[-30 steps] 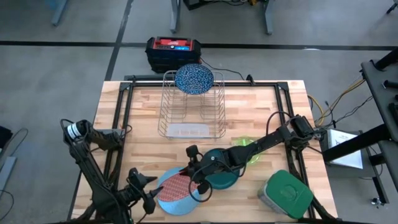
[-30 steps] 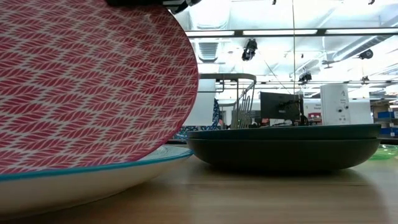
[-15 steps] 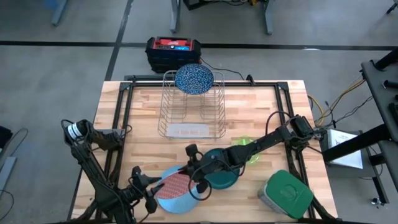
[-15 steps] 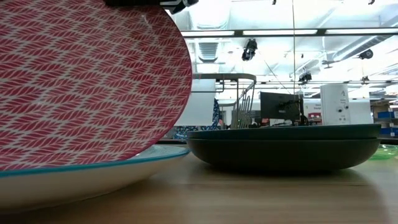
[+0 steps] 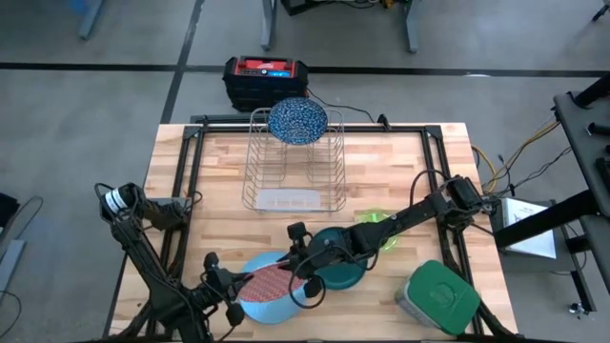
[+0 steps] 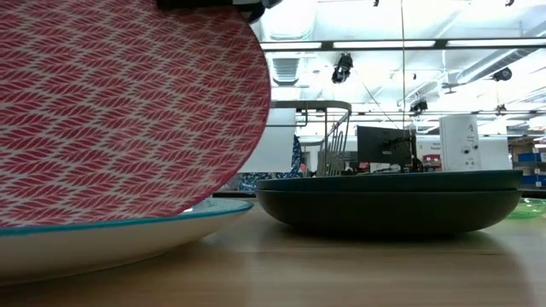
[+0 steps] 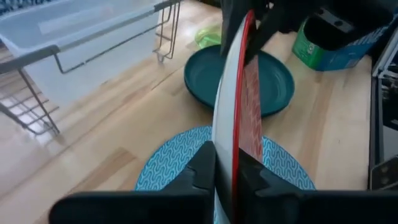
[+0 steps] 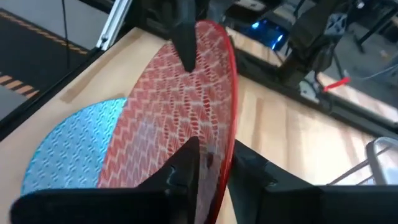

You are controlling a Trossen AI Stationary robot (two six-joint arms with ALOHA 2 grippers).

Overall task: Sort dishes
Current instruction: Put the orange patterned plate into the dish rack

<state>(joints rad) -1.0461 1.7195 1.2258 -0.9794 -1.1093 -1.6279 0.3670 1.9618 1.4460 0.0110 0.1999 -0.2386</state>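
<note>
**Red-patterned plate held on edge between both grippers**

In the high view, the silver wire rack [image 5: 294,164] stands at upper centre of the table [image 5: 191,181] and holds two things: the blue-speckled plate [image 5: 297,120], upright at its far end, and a white caddy at its near end. At lower right sits the grey container [image 5: 438,297], its green lid on; what is inside cannot be seen. No writing can be read anywhere.

At lower centre, the red-patterned plate [image 7: 247,106] is tilted up on edge over the light blue plate [image 7: 168,165], which lies flat. The left gripper [image 7: 225,167] has its fingers closed on the red plate's near rim. The right gripper [image 8: 212,163] straddles the opposite rim, fingers on either side; whether it clamps the plate cannot be told.

The dark green plate [image 5: 339,265] lies just right of them, and the neon-green bowl [image 5: 379,229] is beside it.
</note>
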